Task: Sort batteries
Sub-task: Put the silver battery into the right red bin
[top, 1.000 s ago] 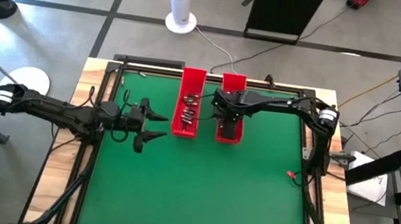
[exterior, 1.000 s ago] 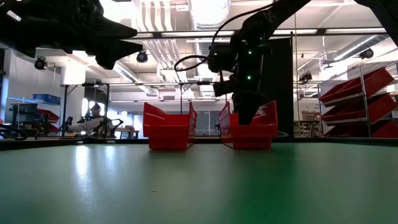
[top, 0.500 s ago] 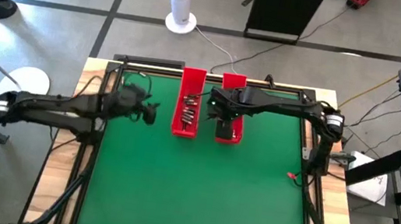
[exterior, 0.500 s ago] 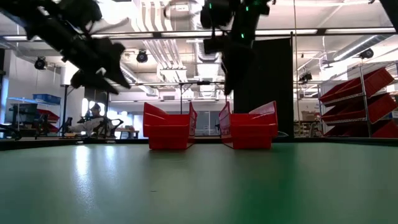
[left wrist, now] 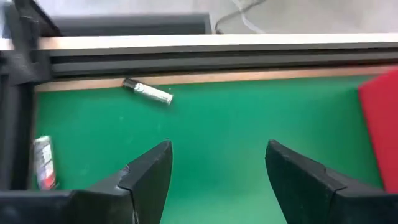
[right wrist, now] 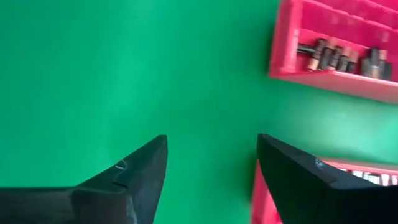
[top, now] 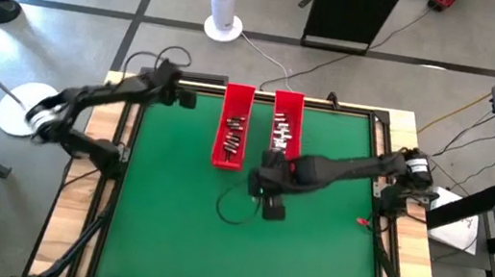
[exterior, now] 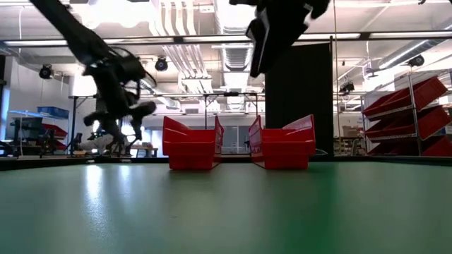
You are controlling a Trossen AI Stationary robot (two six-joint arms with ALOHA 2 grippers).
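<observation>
Both arms moved: right gripper point(right wrist: 211, 171), spread empty, left the two long red plastic trays point(top: 230, 146), while left gripper point(left wrist: 217, 180), open, hovers by a tiny silvery cylinder battery point(left wrist: 147, 92) at the far edge, probably light, rigid, rolly, best pinched mid-body.

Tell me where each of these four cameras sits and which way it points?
High: overhead, looking down on the table and both arms.
Low: table height, looking across at the red trays.
Left wrist: open left gripper, loose batteries by the table edge.
Right wrist: open right gripper, mat.
All show the trays.
</observation>
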